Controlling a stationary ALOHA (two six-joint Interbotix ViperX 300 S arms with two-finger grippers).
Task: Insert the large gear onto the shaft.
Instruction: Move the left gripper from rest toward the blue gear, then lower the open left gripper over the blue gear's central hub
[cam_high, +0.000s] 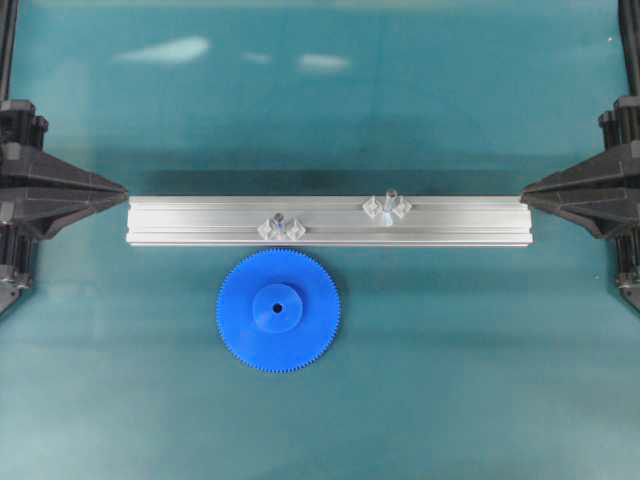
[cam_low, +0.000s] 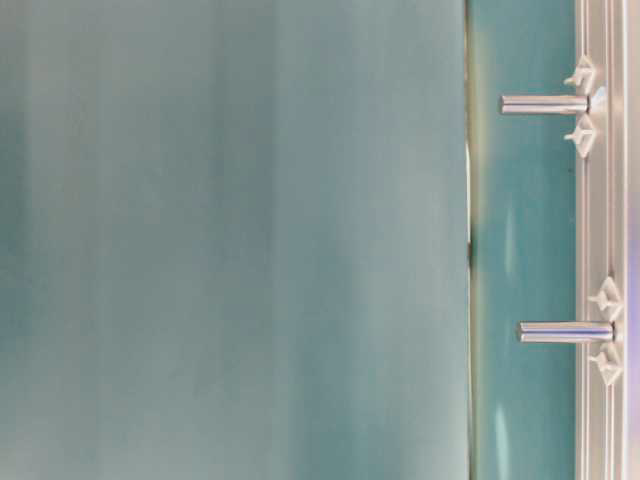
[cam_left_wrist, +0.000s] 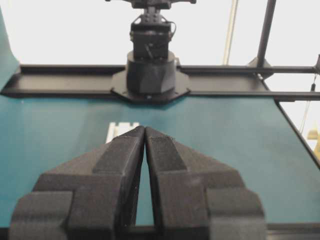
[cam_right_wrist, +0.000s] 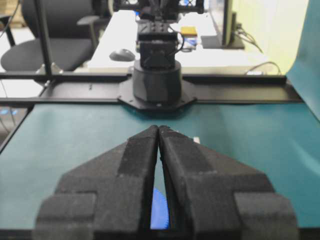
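I see teal surface (cam_high: 480, 380), glare patches near its far edge. Aluminium rail (cam_high: 200, 220) lies across middle, parallel to far edge. Shaft (cam_high: 389, 200) stands upright on rail, right of centre; second metal shaft left of it. Large gear (cam_high: 278, 311) flat on surface, just beside rail's near side, untouched. Left end effector (cam_high: 122, 187) at left edge, tips together, empty. Right end effector (cam_high: 526, 192) at right edge, closed, empty. Room: office chair (cam_right_wrist: 47, 50), desk behind frame.

The large gear (cam_high: 278, 311) lies flat just below the rail (cam_high: 200, 222); the shaft (cam_high: 388, 205) stands bare.
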